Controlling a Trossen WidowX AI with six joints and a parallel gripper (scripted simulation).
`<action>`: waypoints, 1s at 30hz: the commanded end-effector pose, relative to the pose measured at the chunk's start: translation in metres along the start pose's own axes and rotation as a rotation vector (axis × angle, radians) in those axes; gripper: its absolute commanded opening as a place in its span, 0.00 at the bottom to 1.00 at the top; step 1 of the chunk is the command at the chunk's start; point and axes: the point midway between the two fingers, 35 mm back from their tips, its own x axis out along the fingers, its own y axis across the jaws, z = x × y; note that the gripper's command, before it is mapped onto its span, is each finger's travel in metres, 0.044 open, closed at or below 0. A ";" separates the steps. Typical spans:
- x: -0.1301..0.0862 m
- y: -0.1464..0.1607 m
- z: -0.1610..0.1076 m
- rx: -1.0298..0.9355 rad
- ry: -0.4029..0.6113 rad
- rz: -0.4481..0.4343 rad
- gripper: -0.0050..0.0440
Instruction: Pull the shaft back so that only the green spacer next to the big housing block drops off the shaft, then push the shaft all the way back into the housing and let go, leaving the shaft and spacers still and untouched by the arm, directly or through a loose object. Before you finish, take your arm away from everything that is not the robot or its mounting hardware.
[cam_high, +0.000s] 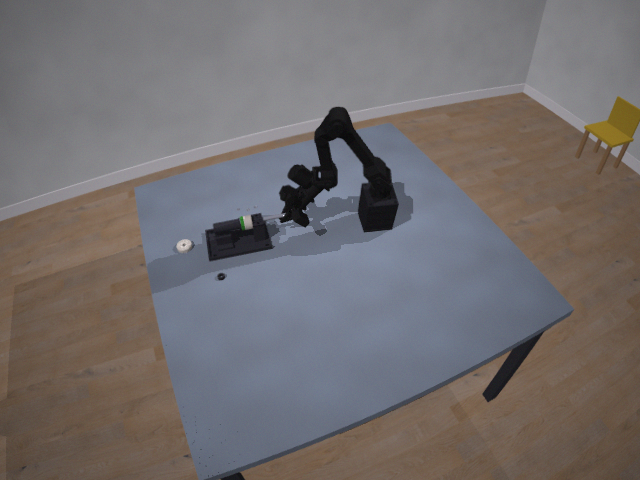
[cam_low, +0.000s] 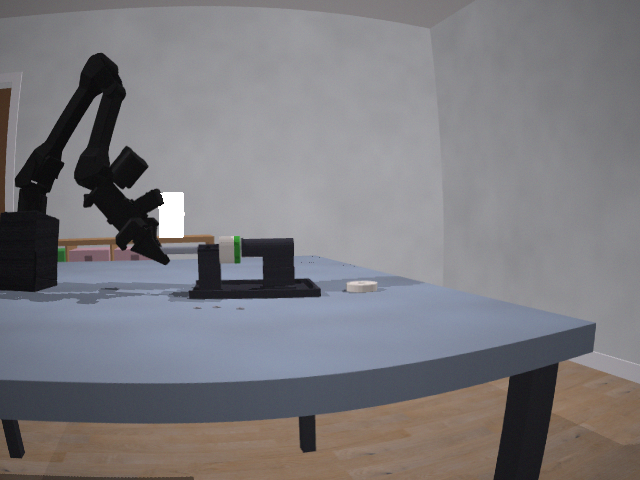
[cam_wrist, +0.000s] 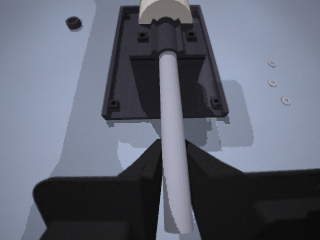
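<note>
End effector (cam_wrist: 174, 165) clamped on shaft (cam_wrist: 171, 115).

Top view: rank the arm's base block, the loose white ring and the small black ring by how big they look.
1. Arm's base block
2. Loose white ring
3. Small black ring, clearly the smallest

shaft (cam_wrist: 171, 115): 1 | spacers on shaft: 2 | loose white spacer (cam_high: 184, 245): 1 | small washers (cam_wrist: 272, 82): 3
</note>
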 end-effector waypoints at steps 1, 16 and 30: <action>-0.001 0.000 -0.001 -0.004 0.000 0.001 0.10; -0.002 0.000 -0.002 -0.004 0.000 0.001 0.10; -0.003 0.000 -0.003 -0.004 0.000 0.001 0.10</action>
